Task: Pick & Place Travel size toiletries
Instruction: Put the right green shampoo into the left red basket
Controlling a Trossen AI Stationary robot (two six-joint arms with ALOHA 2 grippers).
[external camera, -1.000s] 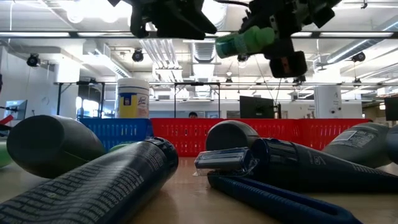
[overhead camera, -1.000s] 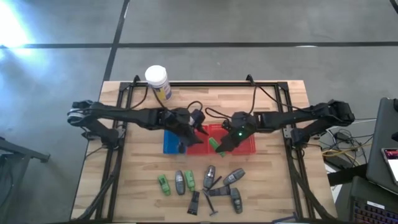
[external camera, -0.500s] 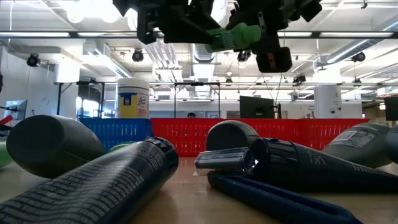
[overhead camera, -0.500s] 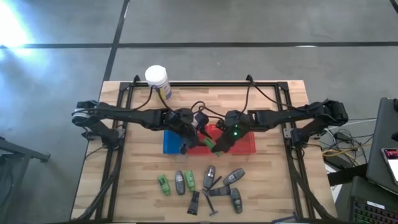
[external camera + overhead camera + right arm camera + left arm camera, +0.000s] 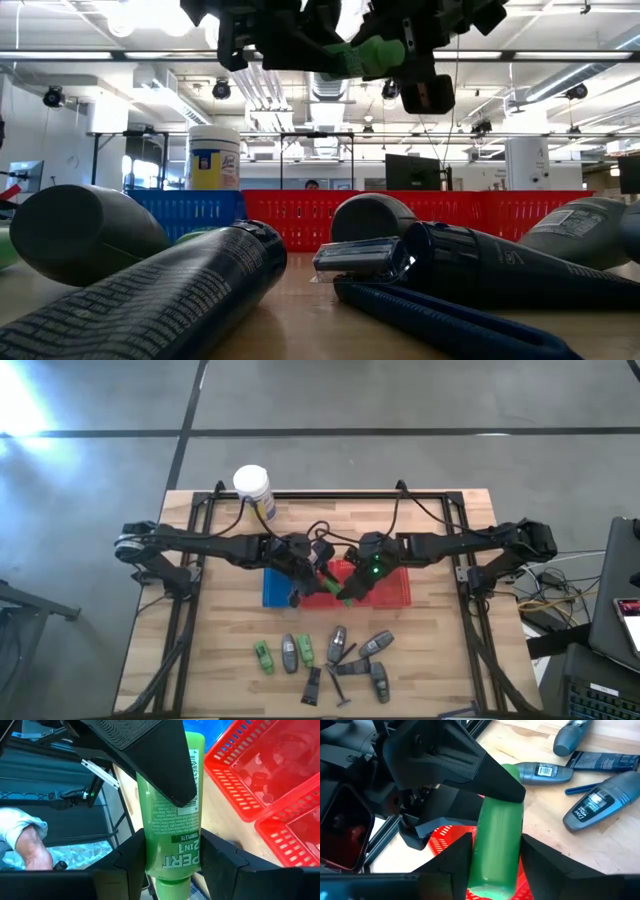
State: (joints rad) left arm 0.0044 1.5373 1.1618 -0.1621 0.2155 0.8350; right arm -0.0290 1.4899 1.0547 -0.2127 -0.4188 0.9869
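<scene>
The right claw [image 5: 348,592] pinches a green Pert 2-in-1 bottle [image 5: 172,805] and holds it in the air over the near edge of the red basket [image 5: 395,592], close to where the blue basket [image 5: 272,588] begins. The left claw [image 5: 297,596] meets it there: its fingers [image 5: 150,755] lie on either side of the same bottle, one flat against its label, so this looks like a hand-over between the arms. Whether the left claw presses the bottle yet, I cannot tell.

Judging by the layout, the task is in its early part. The red basket's compartments look bare where they show. On the wooden surface [image 5: 200,640] nearer the camera lie two more green bottles [image 5: 263,657], several grey deodorant sticks [image 5: 375,645], two dark tubes [image 5: 311,686] and a blue razor [image 5: 347,668], all waiting to be moved. The white jar [image 5: 252,487] stands apart at the far edge.
</scene>
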